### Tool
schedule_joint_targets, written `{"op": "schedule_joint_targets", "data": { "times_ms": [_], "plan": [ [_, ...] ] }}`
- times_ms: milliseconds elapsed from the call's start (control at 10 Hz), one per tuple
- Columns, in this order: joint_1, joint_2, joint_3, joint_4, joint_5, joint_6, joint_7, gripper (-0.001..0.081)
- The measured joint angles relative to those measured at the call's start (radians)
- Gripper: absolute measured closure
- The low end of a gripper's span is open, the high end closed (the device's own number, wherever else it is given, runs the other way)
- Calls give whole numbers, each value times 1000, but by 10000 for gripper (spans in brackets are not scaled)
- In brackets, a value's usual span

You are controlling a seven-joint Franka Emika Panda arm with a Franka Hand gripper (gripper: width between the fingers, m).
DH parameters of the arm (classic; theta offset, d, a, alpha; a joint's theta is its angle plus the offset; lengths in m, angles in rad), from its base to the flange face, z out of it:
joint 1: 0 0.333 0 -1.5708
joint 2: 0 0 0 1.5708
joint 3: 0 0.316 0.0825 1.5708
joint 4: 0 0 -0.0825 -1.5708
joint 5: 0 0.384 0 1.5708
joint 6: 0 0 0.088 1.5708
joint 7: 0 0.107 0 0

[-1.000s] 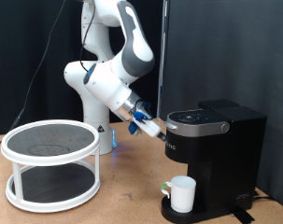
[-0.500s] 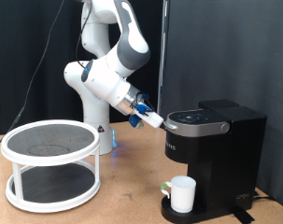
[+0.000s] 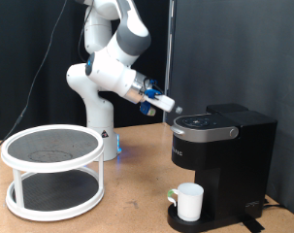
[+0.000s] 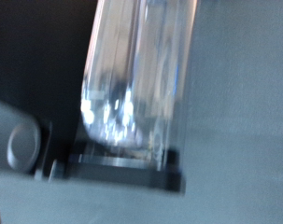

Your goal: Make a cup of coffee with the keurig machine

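Observation:
The black keurig machine (image 3: pixel 224 160) stands at the exterior view's right with its lid down. The white cup (image 3: pixel 190 201) sits upright on the machine's round drip base (image 3: pixel 174 222), under the spout. My gripper (image 3: pixel 173 106) hangs in the air just above the left corner of the machine's top panel, pointing down at it, clear of it. Its fingers look shut with nothing between them. The wrist view is blurred: it shows a clear shiny part (image 4: pixel 136 75) and a dark edge of the machine (image 4: pixel 113 173). No fingers show there.
A white two-tier round rack (image 3: pixel 51 170) with dark shelves stands at the exterior view's left on the wooden table (image 3: pixel 127 209). The arm's white base (image 3: pixel 98 121) stands behind, between rack and machine. A black curtain hangs at the back.
My gripper has risen and swung to the right, from beside the machine's upper left edge to just above its top panel's left corner. Cup and machine have not moved.

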Motion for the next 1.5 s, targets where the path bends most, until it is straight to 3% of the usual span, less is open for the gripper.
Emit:
{"op": "schedule_joint_targets", "data": {
  "times_ms": [300,500,700,1000,1200,1400,1500],
  "plan": [
    [-7,-105,-28,15,-83,-114,172,72],
    [-8,-187,-51,1,-83,-137,211,72],
    [-8,-179,-36,15,-123,-113,207,72],
    [-28,-171,88,121,-348,49,240,72],
    [-49,-158,153,181,-497,152,190,72],
    [-54,-80,144,258,-509,125,194,72],
    [-54,-82,147,255,-509,135,192,72]
  ]
}}
